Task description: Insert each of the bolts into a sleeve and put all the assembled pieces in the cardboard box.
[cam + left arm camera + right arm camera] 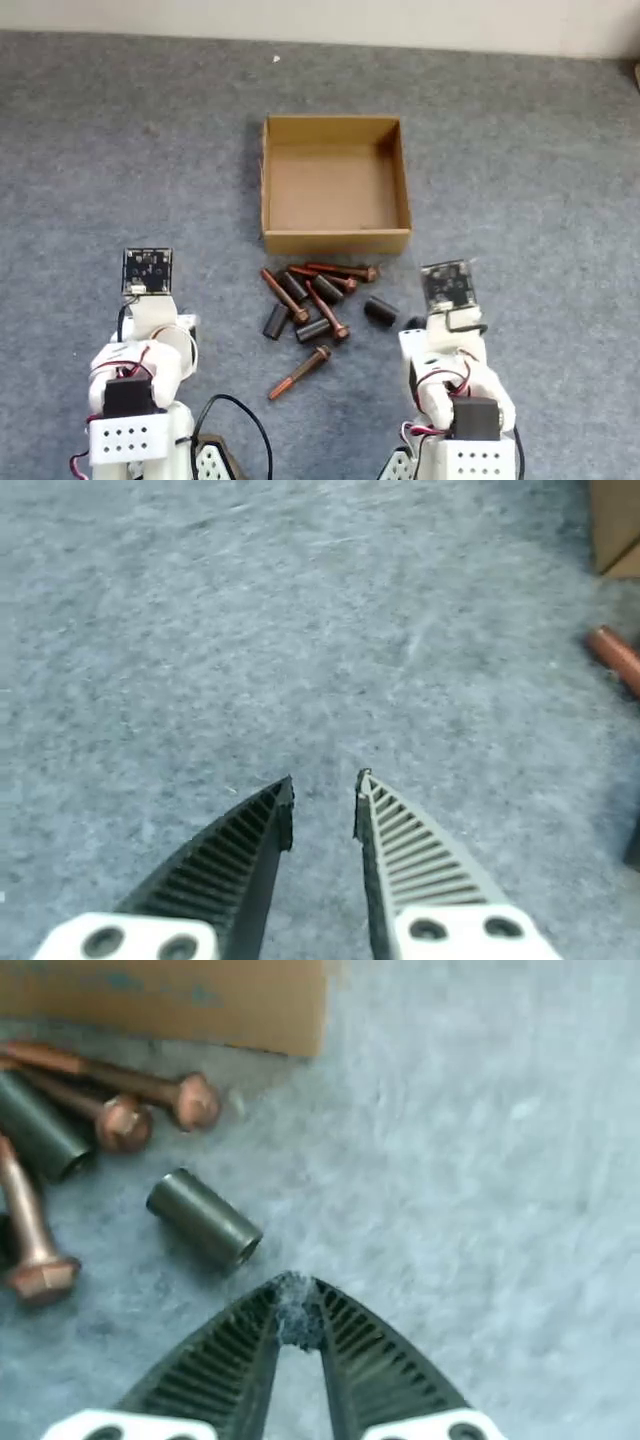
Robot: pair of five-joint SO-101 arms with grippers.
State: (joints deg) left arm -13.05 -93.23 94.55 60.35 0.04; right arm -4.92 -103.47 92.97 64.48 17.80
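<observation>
On carpet: coppery bolts, dark cylindrical sleeves.

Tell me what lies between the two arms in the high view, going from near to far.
lone bolt → pile of bolts and sleeves → cardboard box

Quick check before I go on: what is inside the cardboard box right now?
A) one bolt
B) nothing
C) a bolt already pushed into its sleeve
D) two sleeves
B: in the high view the cardboard box shows just its bare floor, while the bolts and sleeves all lie loose on the carpet in front of it.
</observation>
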